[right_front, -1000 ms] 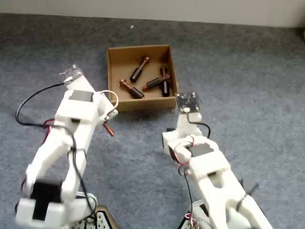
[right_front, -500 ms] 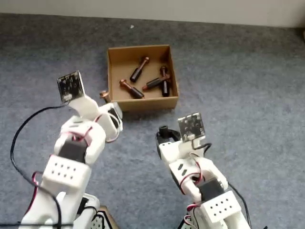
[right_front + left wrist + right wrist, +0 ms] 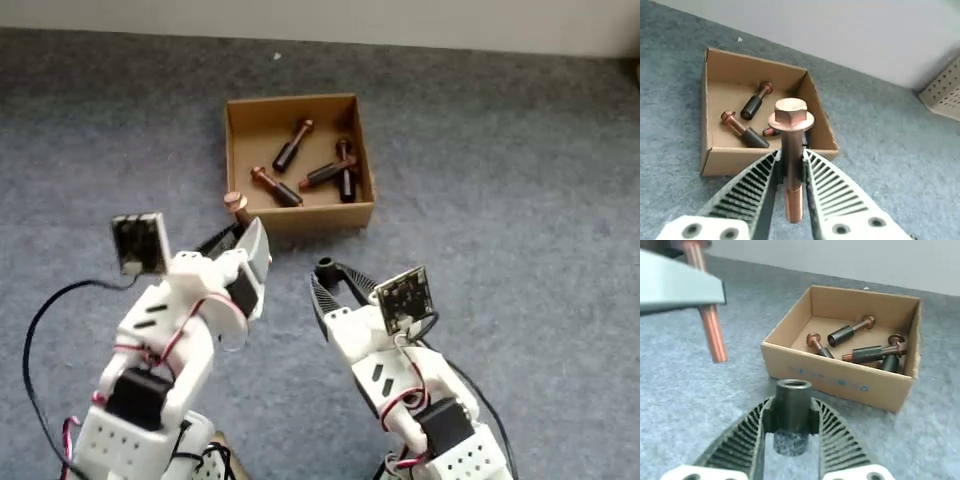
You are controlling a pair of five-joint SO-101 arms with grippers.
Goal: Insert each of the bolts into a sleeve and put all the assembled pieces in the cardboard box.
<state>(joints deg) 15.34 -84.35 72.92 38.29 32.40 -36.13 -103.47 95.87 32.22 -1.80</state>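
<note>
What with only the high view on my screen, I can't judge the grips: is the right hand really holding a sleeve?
Observer: Yes. The right hand is shut on a dark sleeve, upright, its bore open at the top.
Operator: And the left hand's bolt?
Observer: The left hand clamps the bolt mid-shank, head up, lower end free below the fingers.
Operator: Is it in the sleeve?
Observer: No. The right wrist view shows its tip in the air, apart from the sleeve.
</note>
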